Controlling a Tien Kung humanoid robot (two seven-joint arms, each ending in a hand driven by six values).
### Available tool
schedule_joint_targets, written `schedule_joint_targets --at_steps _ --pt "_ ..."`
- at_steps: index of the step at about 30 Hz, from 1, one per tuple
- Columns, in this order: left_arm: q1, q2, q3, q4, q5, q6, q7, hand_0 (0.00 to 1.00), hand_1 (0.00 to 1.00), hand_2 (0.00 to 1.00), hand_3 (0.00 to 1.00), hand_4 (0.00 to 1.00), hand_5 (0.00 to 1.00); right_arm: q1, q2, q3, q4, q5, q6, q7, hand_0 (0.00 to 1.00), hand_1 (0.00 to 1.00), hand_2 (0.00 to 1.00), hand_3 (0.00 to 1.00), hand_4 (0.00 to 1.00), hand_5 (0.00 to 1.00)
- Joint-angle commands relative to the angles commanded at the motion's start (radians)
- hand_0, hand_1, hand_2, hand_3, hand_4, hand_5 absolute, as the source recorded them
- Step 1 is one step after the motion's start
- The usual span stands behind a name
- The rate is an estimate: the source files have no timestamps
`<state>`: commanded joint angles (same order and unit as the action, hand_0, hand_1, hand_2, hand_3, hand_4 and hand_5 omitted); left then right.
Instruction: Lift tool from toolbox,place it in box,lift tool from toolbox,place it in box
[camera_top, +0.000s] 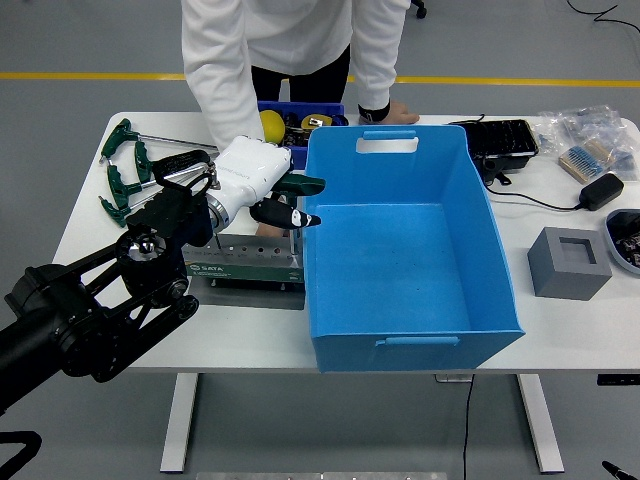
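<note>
I take the big blue box (410, 250) as my landmark, sitting open-topped on the white table (90, 215). My left hand (262, 183) is just off the box's left wall, up near its far corner, with the black arm running back to the lower left. Its fingers (285, 213) are curled around a green-handled tool (303, 185), whose handle end pokes out toward the box and just reaches over the left rim; so I have the tool gripped, held above the table and not yet inside the box. Directly below the hand, touching or nearly touching the box's left wall, lies the grey-green toolbox (245, 267), a long low block with a row of holes along its top. Farther left of the box, well apart from it, several green T-handle wrenches (125, 165) lie on the table. Behind the box's far-left corner is a small blue bin (300, 115) holding a yellow object, and a person in white sleeves leans over it, one hand (390, 110) resting on the table just beyond the box's far rim. To the right of the box stands a grey block (568, 262) with a square recess.
</note>
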<state>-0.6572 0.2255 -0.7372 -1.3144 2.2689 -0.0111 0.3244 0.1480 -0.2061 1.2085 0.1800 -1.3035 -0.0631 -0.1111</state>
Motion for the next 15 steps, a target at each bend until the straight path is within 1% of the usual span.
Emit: schedule_joint_targets --at_steps 5,8,9,14,15 --pt "0.001 0.003 0.003 0.006 0.0 0.033 0.0 0.168 0.002 0.002 0.027 0.998 0.737 0.0 0.0 0.003 0.0 -0.003 0.0 -0.001 0.775 0.699 0.731 0.704 0.994 0.786" --pt "0.001 0.009 0.005 -0.002 0.0 0.069 0.001 0.168 0.002 0.002 0.027 0.998 0.737 0.0 0.0 0.003 0.0 -0.004 0.0 0.0 0.775 0.699 0.731 0.704 0.994 0.786" --pt "0.001 0.01 0.005 -0.004 0.0 0.076 0.001 0.157 0.002 0.002 0.003 0.998 0.919 0.0 0.0 0.003 0.0 -0.003 0.0 0.0 0.774 0.699 0.731 0.704 0.994 0.786" --pt "0.001 0.015 0.003 -0.016 0.0 0.108 0.005 0.157 0.002 0.002 0.003 0.998 0.919 0.0 0.0 0.006 0.0 -0.006 0.0 -0.001 0.774 0.699 0.731 0.704 0.994 0.786" --pt "0.001 0.016 0.002 -0.018 0.0 0.112 0.005 0.159 0.002 0.002 0.002 0.94 0.998 0.0 0.0 0.008 0.0 -0.007 0.0 -0.001 0.774 0.698 0.731 0.704 0.994 0.787"
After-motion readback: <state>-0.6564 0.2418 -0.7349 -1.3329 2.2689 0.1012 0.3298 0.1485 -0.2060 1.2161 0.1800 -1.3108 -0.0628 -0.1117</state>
